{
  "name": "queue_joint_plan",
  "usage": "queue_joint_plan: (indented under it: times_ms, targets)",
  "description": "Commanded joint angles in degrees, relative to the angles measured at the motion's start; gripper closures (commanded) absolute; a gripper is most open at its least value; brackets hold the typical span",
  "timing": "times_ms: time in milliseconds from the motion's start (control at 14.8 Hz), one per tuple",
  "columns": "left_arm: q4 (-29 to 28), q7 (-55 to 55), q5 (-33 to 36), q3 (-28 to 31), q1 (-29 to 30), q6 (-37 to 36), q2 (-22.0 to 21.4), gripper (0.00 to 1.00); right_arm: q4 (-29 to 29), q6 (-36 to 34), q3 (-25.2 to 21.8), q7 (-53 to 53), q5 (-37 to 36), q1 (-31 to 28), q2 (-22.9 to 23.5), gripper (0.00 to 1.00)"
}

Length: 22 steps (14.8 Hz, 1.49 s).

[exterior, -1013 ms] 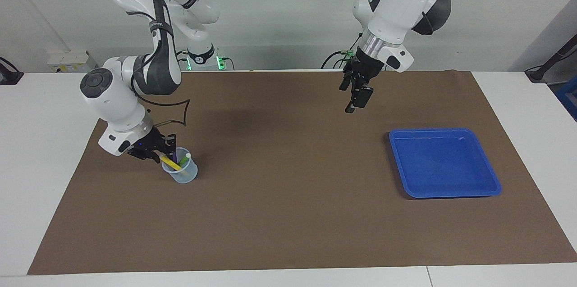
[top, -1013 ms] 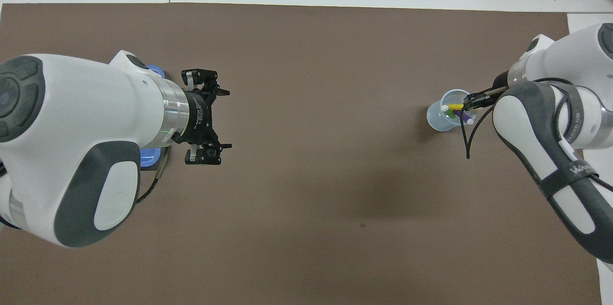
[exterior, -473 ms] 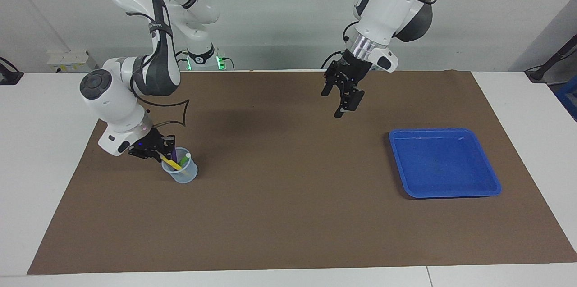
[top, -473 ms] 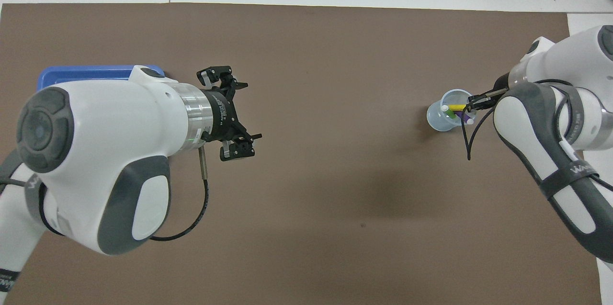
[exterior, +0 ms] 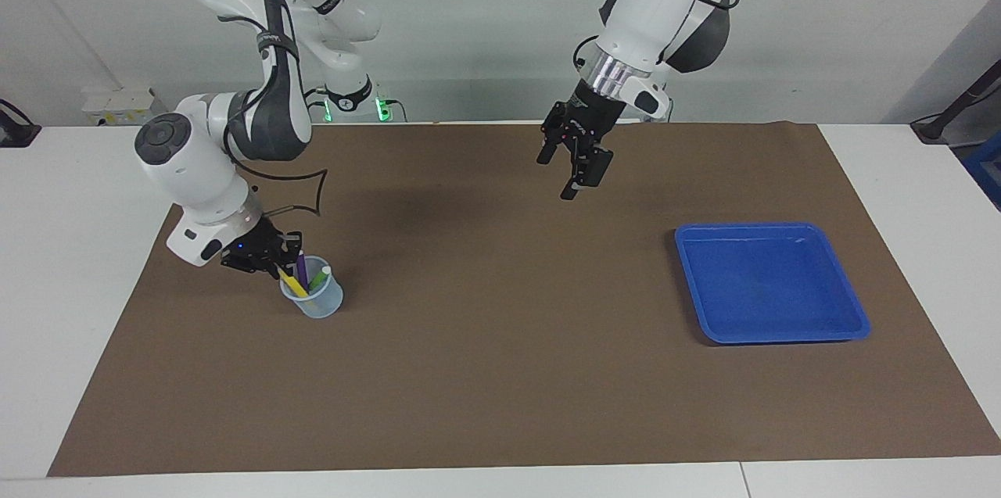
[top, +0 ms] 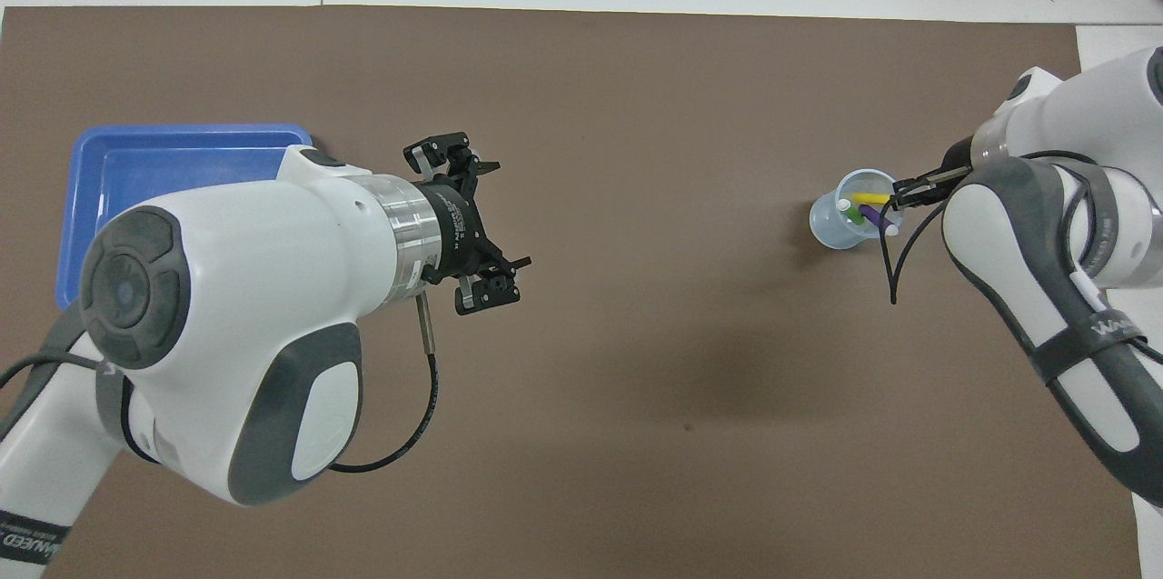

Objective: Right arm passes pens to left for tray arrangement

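Three pens stand in a small translucent cup (exterior: 317, 302) toward the right arm's end of the table: yellow pen (exterior: 294, 284), purple pen (exterior: 302, 267), green pen (exterior: 321, 277). My right gripper (exterior: 270, 259) is at the cup's rim, shut on the top end of the yellow pen (top: 868, 197). The purple pen (top: 874, 215) and green pen (top: 849, 214) lean free in the cup (top: 831, 224). My left gripper (exterior: 561, 173) hangs open and empty over the brown mat, between the cup and the tray; it also shows in the overhead view (top: 509, 214). The blue tray (exterior: 770, 287) lies empty toward the left arm's end.
A brown mat (exterior: 500, 373) covers most of the white table. The left arm's body covers part of the tray (top: 182, 161) in the overhead view. A black cable (exterior: 309, 197) loops from the right wrist above the mat.
My left gripper has swung from beside the tray toward the middle of the table, still open. My right gripper has closed further on the yellow pen.
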Motion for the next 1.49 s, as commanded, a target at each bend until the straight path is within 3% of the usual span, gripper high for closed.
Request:
queue_joint_plan:
  times_ms: [0, 608, 945, 1148, 1418]
  targets:
    - [-3.6, -0.7, -1.0, 0.7, -1.3, 2.3, -2.0, 0.0, -0.4, 0.3, 0.3, -0.2, 0.8, -0.8, -0.1, 1.0]
    - [-4.4, -6.1, -1.0, 0.7, -3.5, 8.2, -0.8, 0.0, 10.1, -14.7, 0.4, -0.1, 1.8, -0.7, -1.9, 1.0]
    - [-6.5, -9.1, -1.0, 0.7, -4.9, 13.7, 0.3, 0.0, 16.2, -23.8, 0.4, 0.6, 7.7, -0.6, -2.5, 1.0]
    - [-6.4, -12.1, -1.2, 0.7, -6.1, 14.8, 0.9, 0.0, 16.1, -25.4, 0.2, 2.7, 15.8, -0.5, -3.2, 1.0]
    - [-5.6, -15.9, -1.2, 0.7, -10.3, 17.2, 1.7, 0.0, 15.8, -24.3, 0.5, 11.8, 20.7, 2.9, -3.3, 1.0]
